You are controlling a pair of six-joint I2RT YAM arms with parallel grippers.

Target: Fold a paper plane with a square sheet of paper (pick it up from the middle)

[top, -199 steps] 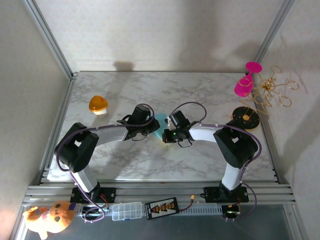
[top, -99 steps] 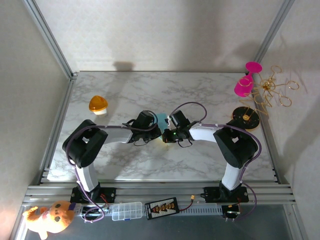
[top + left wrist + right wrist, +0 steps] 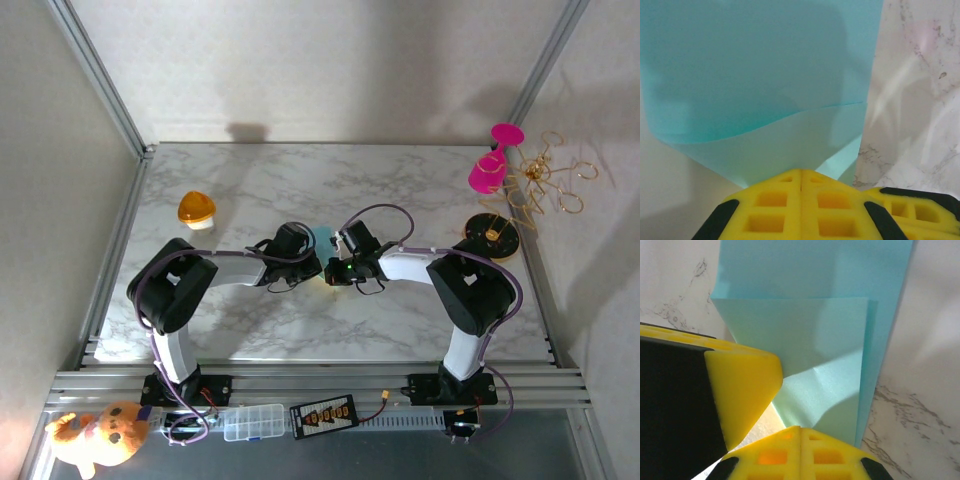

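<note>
The teal-blue square sheet of paper (image 3: pixel 322 238) lies folded at the middle of the marble table, a flap doubled over it. My left gripper (image 3: pixel 313 262) and right gripper (image 3: pixel 330 270) meet tip to tip at its near edge. In the left wrist view the left gripper (image 3: pixel 801 171) is shut, the paper's (image 3: pixel 760 75) lower flap running into its tips. The right gripper (image 3: pixel 800 428) is shut on the lifted, creased flap of the paper (image 3: pixel 815 305). A yellow finger (image 3: pixel 742 390) of the left gripper sits just left of it.
An orange dome-shaped object (image 3: pixel 197 209) sits at the left of the table (image 3: pixel 400 180). At the right stand a pink glass-shaped object (image 3: pixel 490 165), gold wire shapes (image 3: pixel 540 190) and a black disc (image 3: pixel 492 235). Metal frame rails border the table.
My left arm lowered its gripper at the paper beside the right gripper, and its jaws closed the last bit. The right arm has stayed put.
</note>
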